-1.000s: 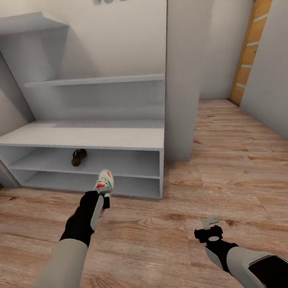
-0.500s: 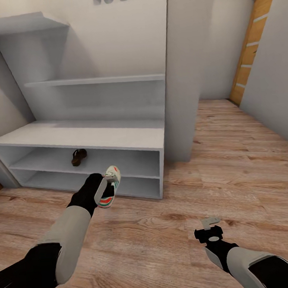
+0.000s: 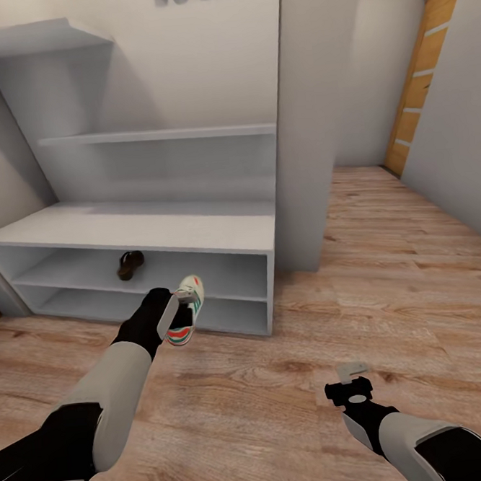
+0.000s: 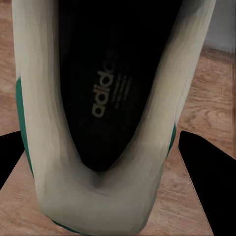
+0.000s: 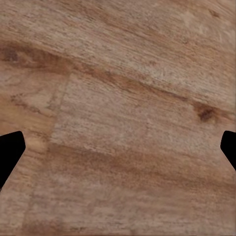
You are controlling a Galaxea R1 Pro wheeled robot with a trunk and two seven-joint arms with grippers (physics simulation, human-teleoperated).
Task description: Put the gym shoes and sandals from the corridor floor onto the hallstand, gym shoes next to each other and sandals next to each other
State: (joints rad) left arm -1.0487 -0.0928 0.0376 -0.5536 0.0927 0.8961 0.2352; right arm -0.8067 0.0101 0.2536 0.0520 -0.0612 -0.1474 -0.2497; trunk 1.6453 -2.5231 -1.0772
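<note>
Wood-plank corridor floor (image 3: 388, 272) spreads across the near and right side, and the white-grey hallstand (image 3: 138, 230) stands at the far left, its bench top bare and one brown sandal (image 3: 131, 264) lying in the upper open compartment, left of centre. Over the last second the left arm has shifted its gym shoe (image 3: 184, 311) only slightly to the right, keeping it in front of the rack's lower shelf; it is not yet resting on anything. The left gripper (image 3: 175, 315) is clamped on the shoe at its heel end (the left wrist view looks straight into the dark insole (image 4: 105, 93) with its printed logo). The shoe's long axis runs from near to far and tilts upward, its toe pointing up toward the rack. The right gripper (image 3: 350, 378) hangs low over the floor at the near right, its fingers spread wide and holding nothing.
</note>
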